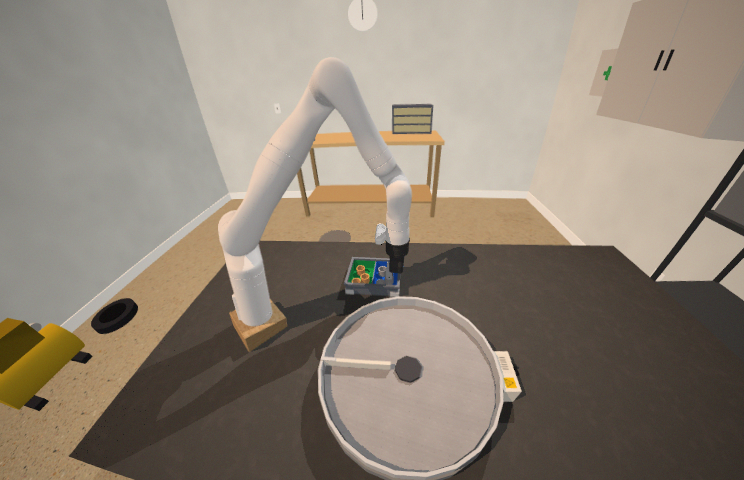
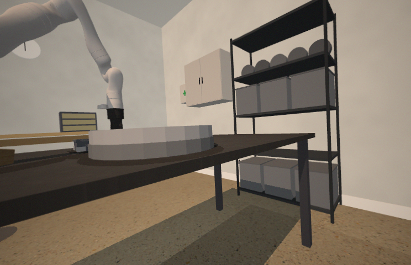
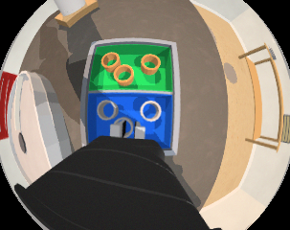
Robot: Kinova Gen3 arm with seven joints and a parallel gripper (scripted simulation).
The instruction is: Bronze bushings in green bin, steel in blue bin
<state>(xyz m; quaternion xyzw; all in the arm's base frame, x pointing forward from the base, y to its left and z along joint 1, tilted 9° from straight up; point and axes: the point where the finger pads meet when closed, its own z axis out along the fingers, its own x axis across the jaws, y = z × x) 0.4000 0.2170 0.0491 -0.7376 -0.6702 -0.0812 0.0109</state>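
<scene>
Three bronze bushings [image 3: 111,55] [image 3: 123,67] [image 3: 151,72] stand in the green bin [image 3: 130,49]. Two steel bushings [image 3: 100,109] [image 3: 150,102] stand in the blue bin [image 3: 165,133]. A third steel bushing [image 3: 131,126] is in the blue bin too, partly hidden behind the fingertips. My gripper [image 3: 130,126] [image 1: 389,277] is part open over the blue bin, with a gap between the fingers and nothing held. The third bushing lies off-centre below them. The turntable [image 1: 441,407] [image 2: 149,137] [image 3: 27,105] carries no visible bushing in the top view.
A pale bar [image 1: 358,363] runs from the turntable's left rim to its dark hub [image 1: 408,369]. The turntable's raised rim stands close in front of the bins. A white labelled box [image 1: 507,374] sits at its right side. The grey bin wall [image 3: 178,96] surrounds both compartments.
</scene>
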